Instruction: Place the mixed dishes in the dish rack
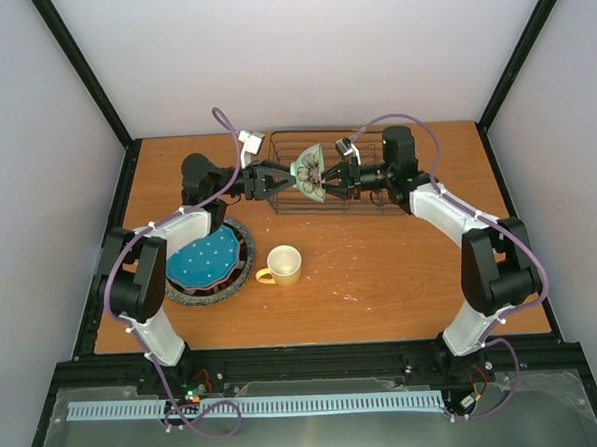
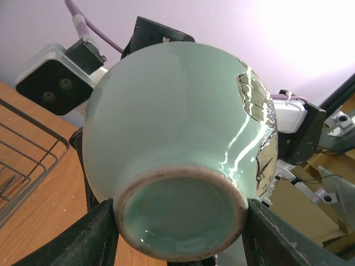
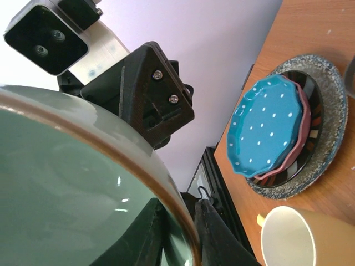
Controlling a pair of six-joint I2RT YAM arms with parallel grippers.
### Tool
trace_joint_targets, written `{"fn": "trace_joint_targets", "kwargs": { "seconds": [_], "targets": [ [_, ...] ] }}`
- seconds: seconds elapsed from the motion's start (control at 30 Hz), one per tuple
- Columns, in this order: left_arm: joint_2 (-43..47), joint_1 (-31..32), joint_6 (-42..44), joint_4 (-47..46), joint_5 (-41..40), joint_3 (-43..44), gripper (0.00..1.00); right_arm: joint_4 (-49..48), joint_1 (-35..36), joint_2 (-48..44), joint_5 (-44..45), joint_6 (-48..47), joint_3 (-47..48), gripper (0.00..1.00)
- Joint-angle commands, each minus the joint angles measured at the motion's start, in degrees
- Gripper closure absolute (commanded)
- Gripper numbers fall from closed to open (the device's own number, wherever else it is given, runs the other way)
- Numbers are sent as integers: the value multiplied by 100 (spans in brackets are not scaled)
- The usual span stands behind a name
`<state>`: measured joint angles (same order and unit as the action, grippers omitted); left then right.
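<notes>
Bowl (image 1: 309,170) handover above rack (image 1: 308,209), far centre. L claw (image 1: 288,178) clamps its foot; R claw (image 1: 331,187) straddles rim, grip unclear. Next: R clears off, L lowers bowl into rack.

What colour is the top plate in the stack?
Teal with white dots; the plate shows best in right wrist view.
</notes>
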<state>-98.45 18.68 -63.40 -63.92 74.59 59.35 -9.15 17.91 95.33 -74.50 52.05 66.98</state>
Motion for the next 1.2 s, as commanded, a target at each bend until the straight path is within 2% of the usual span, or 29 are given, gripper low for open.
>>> {"fn": "trace_joint_targets", "kwargs": {
  "seconds": [0.0,0.4,0.6,0.83,1.03,1.17],
  "targets": [
    [-184,49,190,242,-690,689,99,174,219,329,-43,-259,191,83],
    [-751,-286,442,903,-372,1432,99,96,-225,896,-3,-256,781,80],
    [-955,-414,460,1022,-302,1575,99,110,-338,1284,-3,-257,1161,73],
    [-1094,-478,874,1655,-259,1836,100,128,-385,1596,57,-271,1513,67],
    [-1216,-479,1734,2913,-373,2275,99,621,-739,1631,284,-712,1594,64],
    [-1295,-479,2868,4477,-737,2854,99,1778,-949,1581,752,-1626,1802,63]
  ]
}}
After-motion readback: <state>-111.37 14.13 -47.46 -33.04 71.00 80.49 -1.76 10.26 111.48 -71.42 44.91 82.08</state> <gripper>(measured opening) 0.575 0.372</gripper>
